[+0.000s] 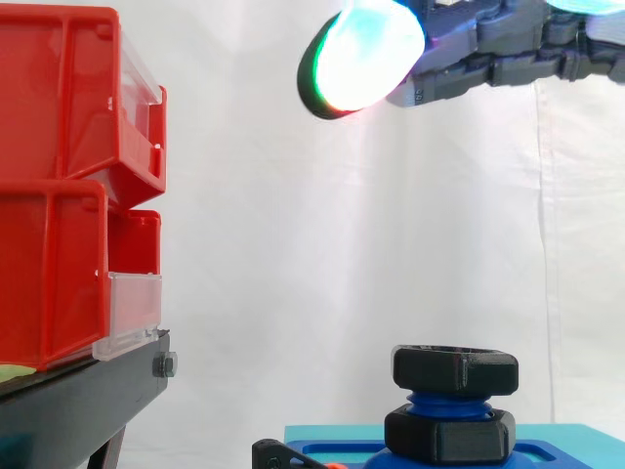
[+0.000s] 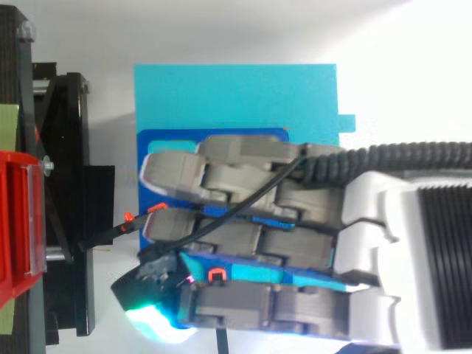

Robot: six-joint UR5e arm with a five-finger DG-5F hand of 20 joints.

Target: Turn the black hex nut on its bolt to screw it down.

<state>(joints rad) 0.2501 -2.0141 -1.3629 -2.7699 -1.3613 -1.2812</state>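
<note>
Scanning both views for print now, and nothing legible turns up. The closest call is in the side view: a tiny pale marking (image 1: 416, 96) sits on a grey link of the hand (image 1: 488, 57), at about five o'clock from the glowing pad (image 1: 366, 54), and it is too small to make out. Over to the top view: a pale green slip (image 2: 7, 133) at the nine o'clock edge, and whether it carries any writing cannot be told.
</note>
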